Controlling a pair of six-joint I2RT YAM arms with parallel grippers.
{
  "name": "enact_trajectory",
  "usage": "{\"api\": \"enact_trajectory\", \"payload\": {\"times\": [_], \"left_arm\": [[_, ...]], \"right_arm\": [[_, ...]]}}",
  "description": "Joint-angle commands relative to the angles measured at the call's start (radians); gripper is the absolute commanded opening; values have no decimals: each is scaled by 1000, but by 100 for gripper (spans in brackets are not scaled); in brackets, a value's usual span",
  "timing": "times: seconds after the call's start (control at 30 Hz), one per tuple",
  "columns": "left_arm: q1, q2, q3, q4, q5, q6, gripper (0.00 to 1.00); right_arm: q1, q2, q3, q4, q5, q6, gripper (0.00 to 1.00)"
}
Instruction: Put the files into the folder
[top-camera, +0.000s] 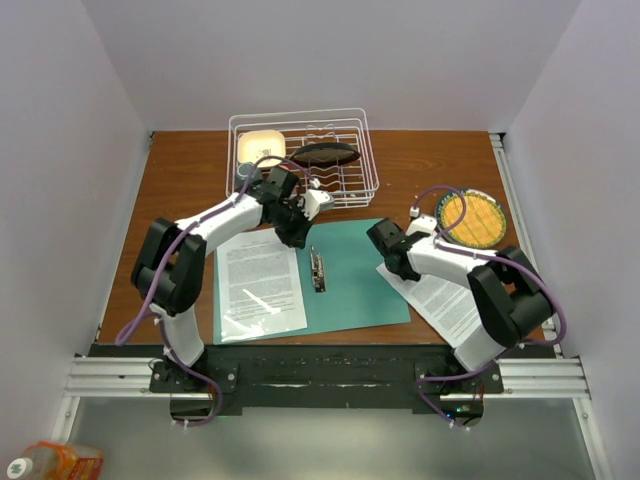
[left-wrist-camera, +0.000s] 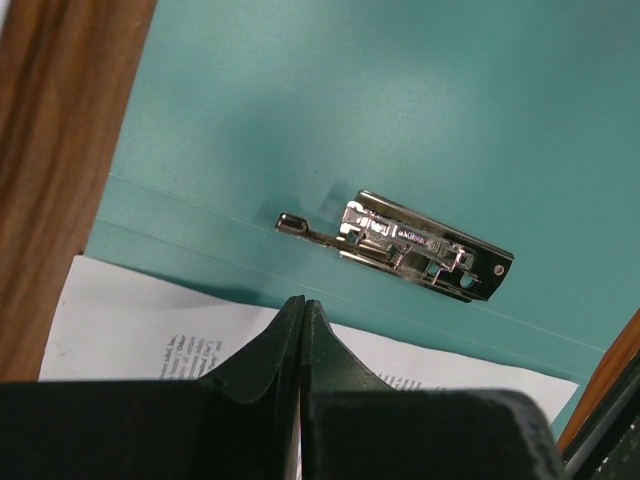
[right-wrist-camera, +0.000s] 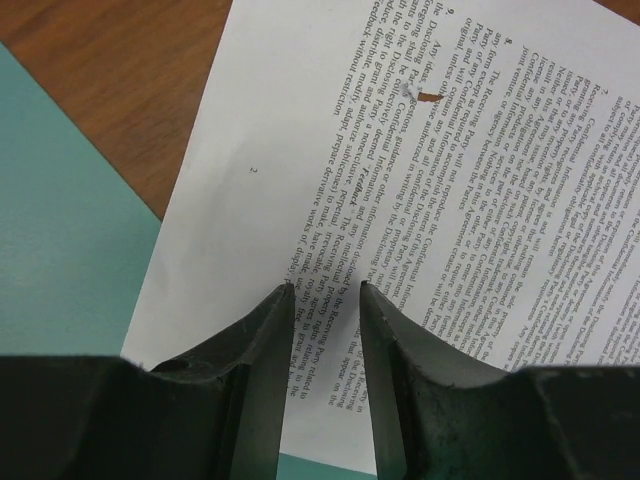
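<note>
The teal folder (top-camera: 350, 280) lies open and flat mid-table, with a metal clip (top-camera: 318, 270) at its spine. One printed sheet (top-camera: 258, 285) lies on its left half. A second sheet (top-camera: 445, 300) lies to the right, mostly on the wood, its corner overlapping the folder's right edge. My left gripper (top-camera: 297, 238) hovers at the far end of the spine. In the left wrist view it (left-wrist-camera: 302, 300) is shut, empty, over the sheet's edge (left-wrist-camera: 130, 320), with the clip (left-wrist-camera: 410, 245) just beyond. My right gripper (top-camera: 392, 265) is open, its tips (right-wrist-camera: 326, 288) just above the second sheet (right-wrist-camera: 300, 130).
A white wire rack (top-camera: 350, 180) stands at the back with a white dish (top-camera: 262, 145) and a dark oval object (top-camera: 325, 154) in it. A plate with a yellow round item (top-camera: 470, 217) sits at the right, close to the right arm. Side walls enclose the table.
</note>
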Motion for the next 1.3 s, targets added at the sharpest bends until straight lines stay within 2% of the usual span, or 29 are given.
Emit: {"api": "enact_trajectory", "payload": {"times": [0.0, 0.3, 0.6, 0.7, 1.07, 1.27], "left_arm": [[-22, 33, 64, 6, 10, -16, 4], [-29, 80, 76, -35, -36, 1, 4], [-20, 62, 36, -23, -44, 2, 4], [-16, 59, 24, -25, -53, 8, 4], [-6, 51, 19, -26, -62, -5, 3], [58, -36, 94, -164, -42, 45, 5]], "right_arm": [[0, 53, 36, 59, -44, -6, 37], [40, 64, 16, 159, -129, -60, 35], [245, 104, 73, 247, -118, -213, 37], [268, 96, 56, 296, -132, -267, 37], [293, -85, -79, 564, -327, -486, 33], [294, -195, -109, 561, -344, -518, 32]]}}
